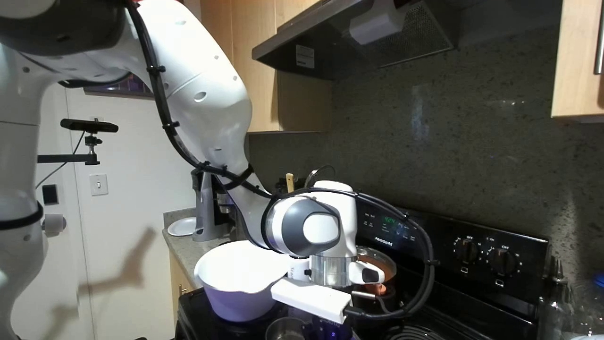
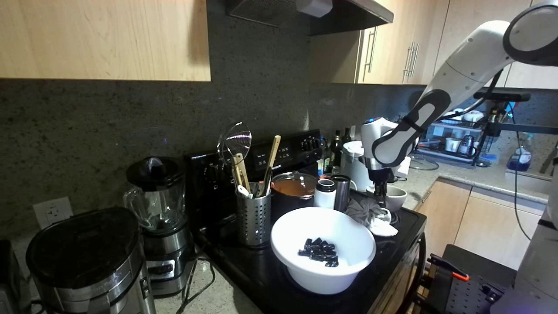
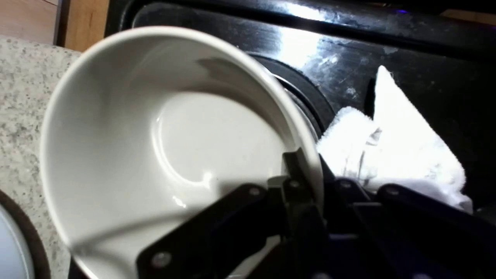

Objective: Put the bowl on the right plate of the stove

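Note:
A cream bowl (image 3: 217, 131) fills the left half of the wrist view. It also shows in an exterior view (image 2: 396, 198) at the stove's edge beside the counter. My gripper (image 3: 309, 161) is shut on its rim, one finger inside and one outside. In an exterior view my gripper (image 2: 380, 201) points down at the bowl. A burner ring (image 3: 310, 91) shows partly under the bowl; I cannot tell whether the bowl touches it. The black stove (image 2: 266, 279) also shows its knobbed back panel in an exterior view (image 1: 439, 255). No small copper-coloured bowl is in view.
A big white bowl (image 2: 322, 274) with several black pieces stands on the stove. A white cloth (image 3: 414, 143) lies beside the held bowl. A lidded pot (image 2: 296, 187), white bottle (image 2: 324, 196), steel mug (image 2: 341, 194) and utensil holder (image 2: 253, 218) stand behind. The range hood (image 1: 321, 47) hangs above.

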